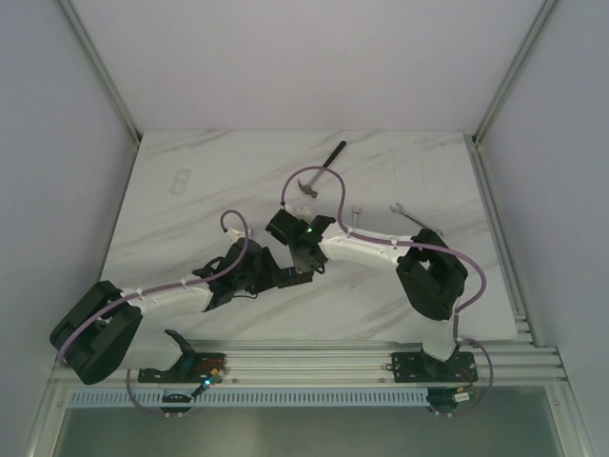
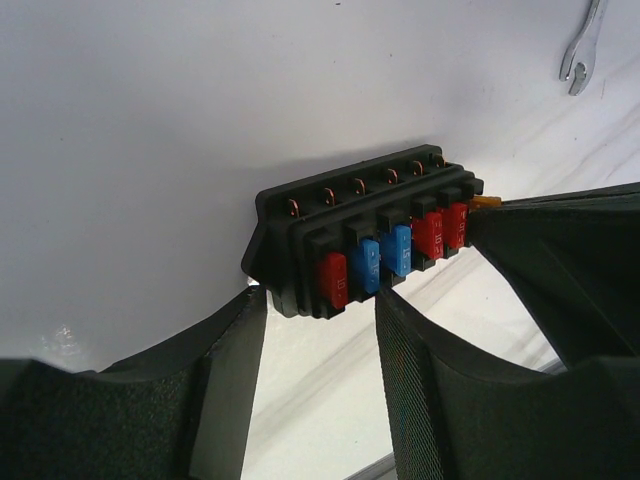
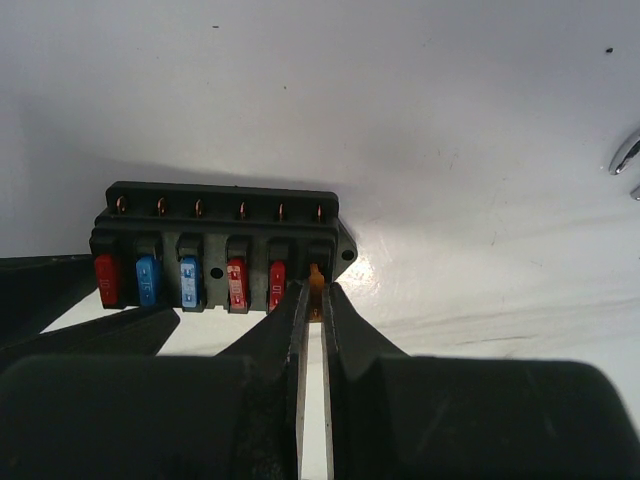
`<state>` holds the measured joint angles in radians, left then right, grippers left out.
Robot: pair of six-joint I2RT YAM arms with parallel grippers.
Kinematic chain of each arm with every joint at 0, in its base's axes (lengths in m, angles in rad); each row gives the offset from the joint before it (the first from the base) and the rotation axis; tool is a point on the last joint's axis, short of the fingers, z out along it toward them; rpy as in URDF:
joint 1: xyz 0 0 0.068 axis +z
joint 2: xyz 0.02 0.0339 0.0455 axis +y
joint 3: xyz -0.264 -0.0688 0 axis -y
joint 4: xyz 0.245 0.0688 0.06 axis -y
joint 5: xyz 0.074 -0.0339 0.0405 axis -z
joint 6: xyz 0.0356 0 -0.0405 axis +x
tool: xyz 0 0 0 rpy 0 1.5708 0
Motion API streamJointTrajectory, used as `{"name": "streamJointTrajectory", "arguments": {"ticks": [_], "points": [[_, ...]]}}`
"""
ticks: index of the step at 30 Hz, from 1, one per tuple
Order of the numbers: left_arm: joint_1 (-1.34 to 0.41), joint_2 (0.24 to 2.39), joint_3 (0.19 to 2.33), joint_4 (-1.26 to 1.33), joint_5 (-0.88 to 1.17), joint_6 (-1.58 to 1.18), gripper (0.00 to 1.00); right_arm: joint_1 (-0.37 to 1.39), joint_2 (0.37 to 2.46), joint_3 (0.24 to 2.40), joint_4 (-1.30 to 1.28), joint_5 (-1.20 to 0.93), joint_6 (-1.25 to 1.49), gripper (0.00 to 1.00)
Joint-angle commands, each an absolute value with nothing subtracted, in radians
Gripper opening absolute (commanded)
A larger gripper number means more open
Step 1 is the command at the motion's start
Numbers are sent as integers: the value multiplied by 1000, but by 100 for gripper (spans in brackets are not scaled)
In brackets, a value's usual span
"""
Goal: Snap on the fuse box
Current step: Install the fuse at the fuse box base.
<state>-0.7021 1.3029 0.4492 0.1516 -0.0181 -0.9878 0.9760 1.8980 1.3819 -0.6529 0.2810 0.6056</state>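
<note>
Right wrist view: the small black rectangular plastic fuse box (image 3: pixel 220 232) lies on the white marble table (image 3: pixel 480 150), its slots facing the camera. From left to right they hold a red, two blue and two red fuses, then a thin orange fuse (image 3: pixel 317 280) in the last slot. Six copper terminals run along its far edge, and a mounting ear with a hole sticks out at its right end.

The right gripper (image 3: pixel 317 297) is pinched almost closed on the orange fuse. The left gripper (image 2: pixel 320 300) stands about half open, astride the box's left end. Whether its pads press the box I cannot tell.

From the top camera, the left arm (image 1: pixel 171 297) reaches in from the near left and the right arm (image 1: pixel 371 249) from the near right. Their wrists meet over the middle of the table, where the box sits. A silver open-ended wrench (image 2: pixel 582 45) lies farther off to the right.
</note>
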Motion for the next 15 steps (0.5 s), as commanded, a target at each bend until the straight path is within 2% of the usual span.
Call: {"name": "streamJointTrajectory", "arguments": {"ticks": [1,15], "points": [[-689,1318,466,99,-37,-997,56,972,1990,1340,-724,227,586,0],[-687,1321,472,93,-37,-1008,55,970,2031,1278,-739,131,563,0]]}}
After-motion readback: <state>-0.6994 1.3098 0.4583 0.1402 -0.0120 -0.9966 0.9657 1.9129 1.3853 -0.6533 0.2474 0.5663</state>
